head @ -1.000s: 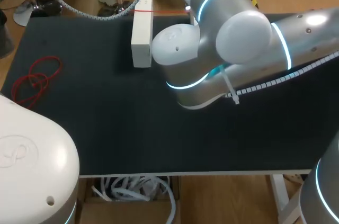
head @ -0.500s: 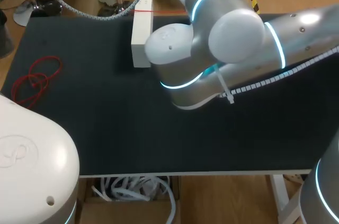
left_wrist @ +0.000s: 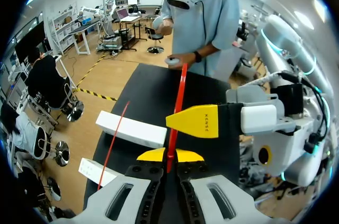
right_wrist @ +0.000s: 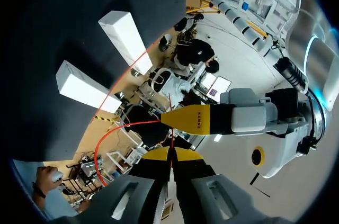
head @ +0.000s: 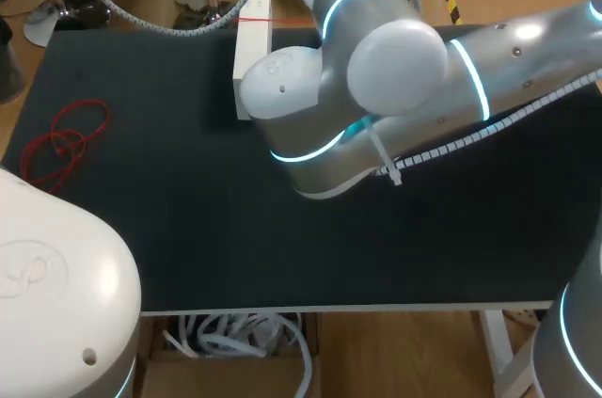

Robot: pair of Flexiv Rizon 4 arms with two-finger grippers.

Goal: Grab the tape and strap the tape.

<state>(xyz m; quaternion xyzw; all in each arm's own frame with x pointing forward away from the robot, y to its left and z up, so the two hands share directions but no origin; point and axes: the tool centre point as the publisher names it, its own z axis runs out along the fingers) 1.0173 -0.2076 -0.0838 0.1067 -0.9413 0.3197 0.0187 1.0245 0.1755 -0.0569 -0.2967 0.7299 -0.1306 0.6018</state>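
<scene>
The tape is a thin red strand point(left_wrist: 179, 94) stretched tight over the far side of the black table. In the head view it runs as a red line point(head: 282, 20) across the top of the white box point(head: 252, 50). My left gripper point(left_wrist: 169, 156) is shut on the strand. My right gripper point(left_wrist: 180, 121) pinches the same strand just ahead of it, crosswise. In the right wrist view my right gripper point(right_wrist: 170, 154) is shut on the tape point(right_wrist: 132, 126), which curves away from the box point(right_wrist: 127, 33); my left gripper point(right_wrist: 183, 119) sits just ahead. Both grippers are beyond the top edge of the head view.
A loose red loop point(head: 61, 139) lies on the table's left side. A second white box point(right_wrist: 85, 91) lies next to the first, with the tape passing across between them. My left arm's base point(head: 56, 294) fills the near left corner. The black tabletop point(head: 188, 229) spreads in front.
My right arm's elbow has swung to the left, now covering part of the white box's right side. Both grippers have stayed shut on the tape.
</scene>
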